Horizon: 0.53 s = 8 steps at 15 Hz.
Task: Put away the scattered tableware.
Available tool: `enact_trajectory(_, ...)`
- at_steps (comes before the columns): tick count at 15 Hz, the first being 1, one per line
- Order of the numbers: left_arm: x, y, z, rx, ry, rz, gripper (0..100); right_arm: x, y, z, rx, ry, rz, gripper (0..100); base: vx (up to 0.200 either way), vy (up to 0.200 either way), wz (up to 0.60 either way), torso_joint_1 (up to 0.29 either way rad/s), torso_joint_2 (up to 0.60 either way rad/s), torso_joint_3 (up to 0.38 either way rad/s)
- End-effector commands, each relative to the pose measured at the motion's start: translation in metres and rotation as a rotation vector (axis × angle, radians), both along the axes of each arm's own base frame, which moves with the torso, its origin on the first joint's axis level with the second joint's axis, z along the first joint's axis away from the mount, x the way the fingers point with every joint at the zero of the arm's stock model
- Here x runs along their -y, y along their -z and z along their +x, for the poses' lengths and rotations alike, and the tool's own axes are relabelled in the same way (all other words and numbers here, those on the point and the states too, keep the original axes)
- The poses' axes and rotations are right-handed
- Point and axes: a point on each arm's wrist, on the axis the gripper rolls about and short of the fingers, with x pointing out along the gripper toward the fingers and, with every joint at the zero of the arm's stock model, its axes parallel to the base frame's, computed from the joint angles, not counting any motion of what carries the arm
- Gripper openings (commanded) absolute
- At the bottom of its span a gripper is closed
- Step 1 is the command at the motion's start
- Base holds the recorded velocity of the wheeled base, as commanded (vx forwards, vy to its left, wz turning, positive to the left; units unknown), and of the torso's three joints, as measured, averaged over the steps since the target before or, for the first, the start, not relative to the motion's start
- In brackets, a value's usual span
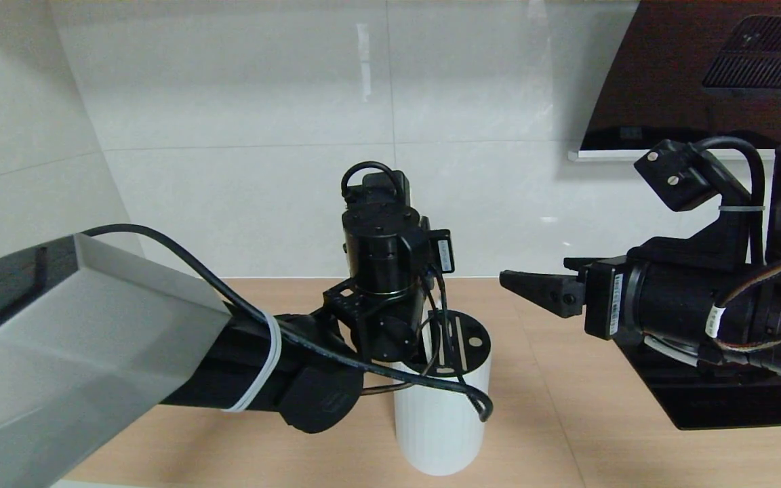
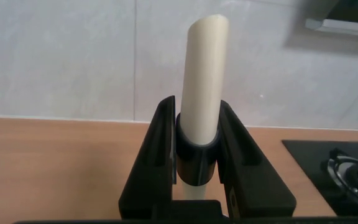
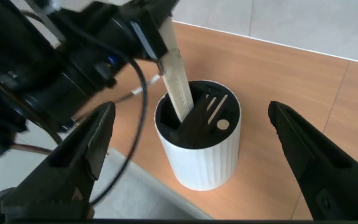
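Currently insertion is judged in hand: cream utensil (image 2: 205,74) is clamped by left gripper (image 2: 197,127), lower end inside white holder (image 3: 199,163); next, jaws should be opened and raised; right gripper (image 1: 538,290) is spread wide

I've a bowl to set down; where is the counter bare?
Bare wood counter lies between the white holder and the black cooktop, and behind the holder to the tiled wall. Crowded over the holder: the left gripper holds a pale handle in it, the right gripper hangs open beside.

1 utensil holder (image 1: 439,420), 1 pale utensil (image 3: 178,81).
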Motion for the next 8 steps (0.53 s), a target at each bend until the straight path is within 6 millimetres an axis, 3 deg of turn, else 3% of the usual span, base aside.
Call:
enact_trajectory(1, 0.007, 0.014, -0.002, -0.032, 0.016, 0.030, 0, -0.001, 0.000, 0.000, -0.001, -0.001, -0.001, 100, 0.000, 0.000, 0.00, 0.000, 0.00, 0.000)
enact_trajectory(4, 0.010, 0.020, -0.005, -0.044, 0.027, 0.041, 0, -0.001, 0.001, 0.001, -0.002, -0.001, -0.002, 100, 0.000, 0.000, 0.00, 0.000, 0.00, 0.000)
enact_trajectory(8, 0.003, -0.011, -0.014, 0.023, 0.027, -0.024, 0, -0.002, 0.002, 0.001, -0.006, -0.002, -0.005, 100, 0.000, 0.000, 0.00, 0.000, 0.00, 0.000)
